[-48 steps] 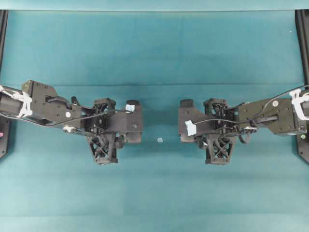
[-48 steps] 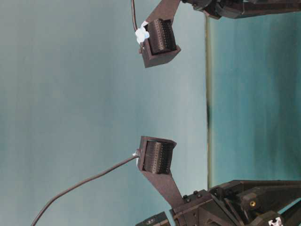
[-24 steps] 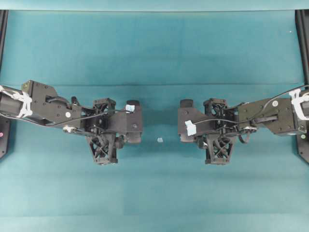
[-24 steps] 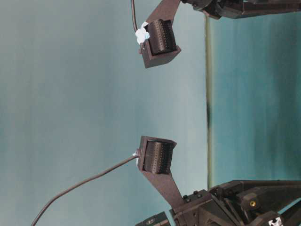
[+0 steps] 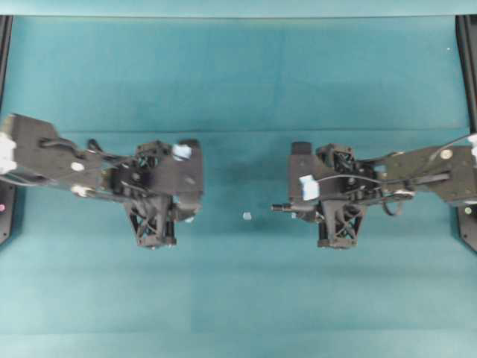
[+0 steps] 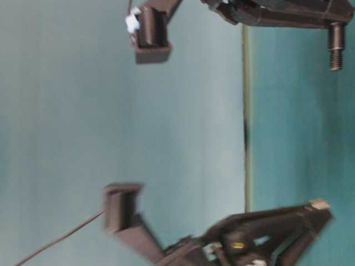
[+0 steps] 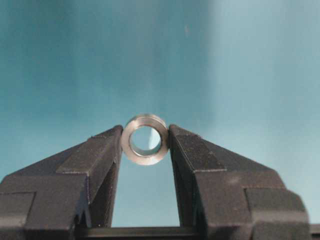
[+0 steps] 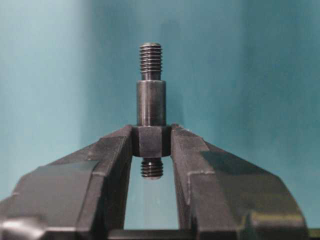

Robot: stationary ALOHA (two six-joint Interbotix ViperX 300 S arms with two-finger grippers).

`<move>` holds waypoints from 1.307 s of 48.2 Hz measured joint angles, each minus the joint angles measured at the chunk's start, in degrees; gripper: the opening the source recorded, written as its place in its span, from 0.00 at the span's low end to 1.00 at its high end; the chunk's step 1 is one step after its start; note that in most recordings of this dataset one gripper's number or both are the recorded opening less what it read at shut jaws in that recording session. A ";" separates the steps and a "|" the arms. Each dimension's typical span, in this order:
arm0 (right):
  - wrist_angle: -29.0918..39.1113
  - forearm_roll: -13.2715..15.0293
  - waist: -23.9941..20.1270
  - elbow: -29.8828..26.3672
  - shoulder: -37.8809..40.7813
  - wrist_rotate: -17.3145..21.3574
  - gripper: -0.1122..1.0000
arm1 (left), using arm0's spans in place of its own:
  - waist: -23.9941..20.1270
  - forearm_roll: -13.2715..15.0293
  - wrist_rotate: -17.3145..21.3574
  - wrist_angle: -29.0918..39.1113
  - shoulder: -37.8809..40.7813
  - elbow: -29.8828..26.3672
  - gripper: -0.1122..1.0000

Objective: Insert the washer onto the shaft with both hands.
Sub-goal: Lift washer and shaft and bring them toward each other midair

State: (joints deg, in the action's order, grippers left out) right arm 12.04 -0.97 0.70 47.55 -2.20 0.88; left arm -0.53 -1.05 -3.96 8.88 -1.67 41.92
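Observation:
The washer (image 7: 145, 157), a silvery ring, sits pinched between the tips of my left gripper (image 7: 145, 137), its hole facing the left wrist camera. My right gripper (image 8: 151, 137) is shut on the thick collar of the dark shaft (image 8: 151, 102), whose threaded end points away from the fingers. In the overhead view the shaft (image 5: 281, 207) sticks out leftward from the right gripper (image 5: 293, 209), towards the left gripper (image 5: 192, 215). A gap of bare mat lies between them. The shaft (image 6: 335, 47) also shows in the table-level view, held above the table.
A tiny pale bit (image 5: 247, 215) lies on the teal mat between the two grippers. Black frame rails (image 5: 4, 45) (image 5: 468, 45) run along the left and right edges of the table.
Both grippers have risen a little, and their wrists have tilted. The shaft now shows in both exterior views.

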 measured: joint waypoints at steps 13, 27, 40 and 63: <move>-9.67 -0.18 0.00 3.96 -2.29 0.09 0.10 | 0.00 0.09 -2.37 -16.52 -3.60 5.98 0.43; -22.24 -0.18 -0.26 7.47 -3.69 0.00 0.10 | 0.00 0.09 -3.60 -24.52 -3.96 7.65 0.43; -25.40 -0.18 -0.88 7.56 -3.08 0.09 0.10 | -0.09 0.00 -3.78 -29.36 -2.99 7.73 0.43; -35.86 -0.35 -1.32 7.82 0.53 2.46 0.10 | -0.26 0.09 -3.87 -33.31 -0.44 5.71 0.43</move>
State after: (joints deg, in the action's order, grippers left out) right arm -23.82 -1.32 -0.62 55.37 -1.67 3.34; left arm -0.79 -0.97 -7.82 -24.43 -2.11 47.64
